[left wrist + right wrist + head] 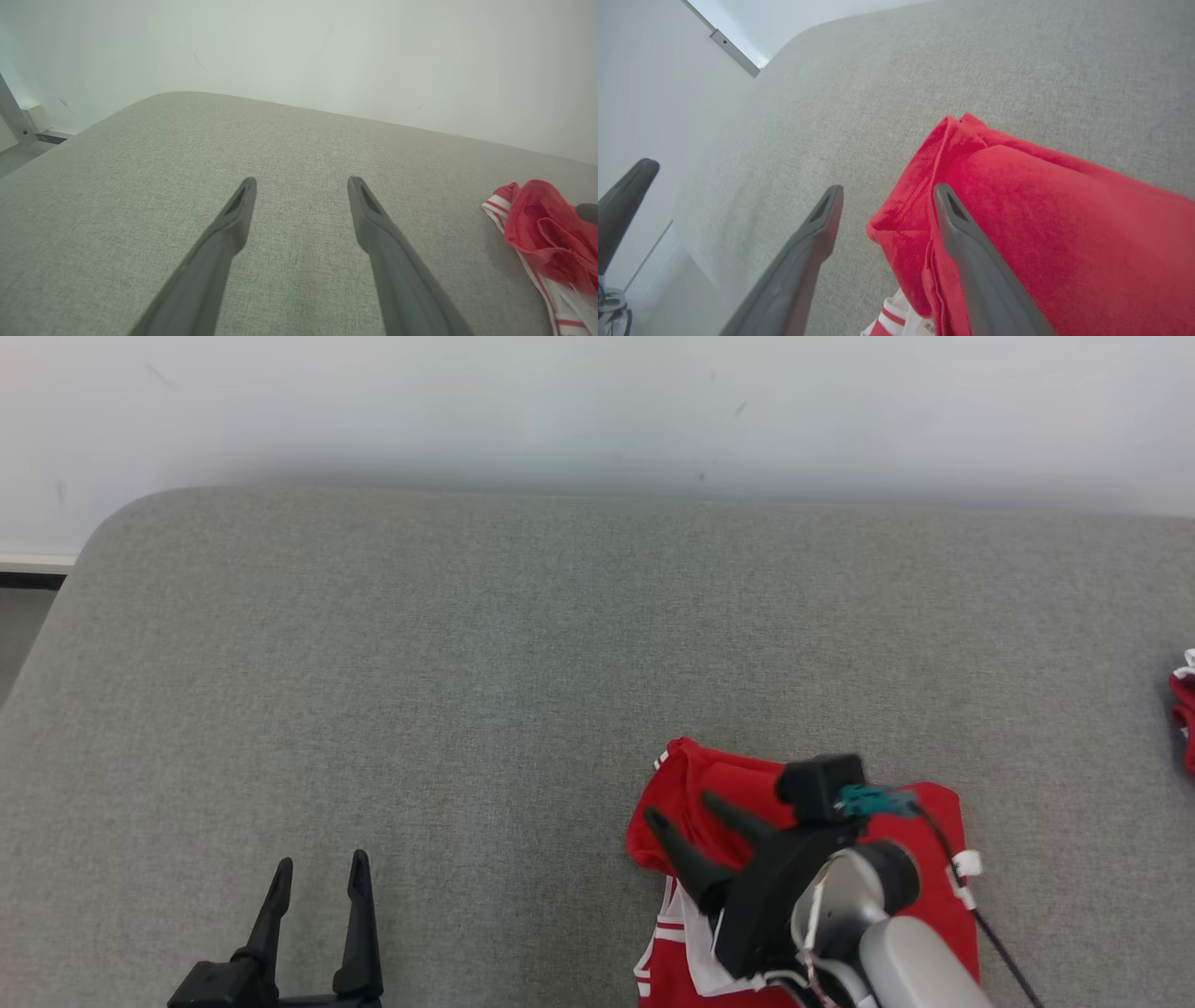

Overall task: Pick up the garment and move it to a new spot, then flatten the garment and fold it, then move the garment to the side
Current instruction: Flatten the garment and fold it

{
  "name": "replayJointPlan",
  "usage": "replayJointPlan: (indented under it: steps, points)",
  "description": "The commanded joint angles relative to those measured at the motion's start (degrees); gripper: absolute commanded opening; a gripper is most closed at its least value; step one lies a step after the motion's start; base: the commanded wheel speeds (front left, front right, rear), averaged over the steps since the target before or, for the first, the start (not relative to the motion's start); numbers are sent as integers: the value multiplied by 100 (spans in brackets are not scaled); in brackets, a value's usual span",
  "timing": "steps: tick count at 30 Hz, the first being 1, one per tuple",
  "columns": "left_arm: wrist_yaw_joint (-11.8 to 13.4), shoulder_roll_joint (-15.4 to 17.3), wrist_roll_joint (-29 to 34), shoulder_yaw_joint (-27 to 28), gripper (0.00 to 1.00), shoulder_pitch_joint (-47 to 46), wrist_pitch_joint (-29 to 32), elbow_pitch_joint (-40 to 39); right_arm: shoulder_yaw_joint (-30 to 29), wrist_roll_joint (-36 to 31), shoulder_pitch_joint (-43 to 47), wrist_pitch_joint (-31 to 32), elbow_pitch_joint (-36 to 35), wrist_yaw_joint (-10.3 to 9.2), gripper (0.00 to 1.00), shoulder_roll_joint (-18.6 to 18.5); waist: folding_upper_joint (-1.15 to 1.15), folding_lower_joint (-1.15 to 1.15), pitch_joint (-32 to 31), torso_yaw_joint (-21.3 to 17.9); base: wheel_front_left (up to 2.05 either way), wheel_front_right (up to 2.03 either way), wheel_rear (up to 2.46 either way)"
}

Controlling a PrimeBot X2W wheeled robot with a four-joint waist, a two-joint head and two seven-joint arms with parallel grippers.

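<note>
**A:** How far along?

**B:** The garment (724,779) lies folded over on itself at the near right of the grey worktop (467,663), so I'd say the flattening is done and the folding is under way. The right pincer (681,807) gapes wide over its edge, holding nothing. The left pincer (321,861) is wide too, over bare worktop.

**A:** Anything unclear?

**B:** The arm hides the garment's middle. A red scrap (1184,709) is cut off at the right edge.
</note>
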Motion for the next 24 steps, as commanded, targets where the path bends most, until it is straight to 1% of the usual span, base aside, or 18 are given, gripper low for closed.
replayJointPlan:
  steps: [1, 4, 7, 10, 13, 15, 20, 24]
  points:
    - [5, -18, -52, 28, 100, -16, -16, -7, -95, 63, -41, -92, -158, -16, 100, -1, 0, 0, -20, -39, 0, 0, 0]
    - [14, -24, -37, 36, 100, 5, -16, -26, -509, -102, 26, -276, -595, -16, 100, -2, 0, 0, -40, -84, 0, 0, 0]
    - [2, -28, -37, 14, 100, -6, -16, -33, -1130, -473, 206, -350, -930, -16, 100, 4, 0, 0, -53, -100, 0, 0, 0]
    - [4, -35, -45, -9, 100, -8, -16, -37, -1696, -1050, 440, -316, -1125, -16, 100, 5, 0, 0, -63, -108, 0, 0, 0]
    - [4, -40, -57, -20, 100, -6, -16, -31, -2044, -1640, 732, -273, -1199, -16, 100, 7, 0, 0, -63, -114, 0, 0, 0]
    - [2, -43, -59, -25, 100, -15, -16, -29, -2157, -1817, 890, -335, -1205, -16, 100, 9, 0, 0, -57, -118, 0, 0, 0]
    - [-13, -52, -76, -34, 100, -43, -16, -16, -2413, -2100, 1183, -958, -1071, -16, 100, 6, 0, 0, -38, -128, 0, 0, 0]
    - [-23, -55, -28, -23, 100, -25, -16, -43, -2652, -2069, 1337, -1827, -764, -16, 100, 6, 0, 0, -80, -154, 0, 0, 0]
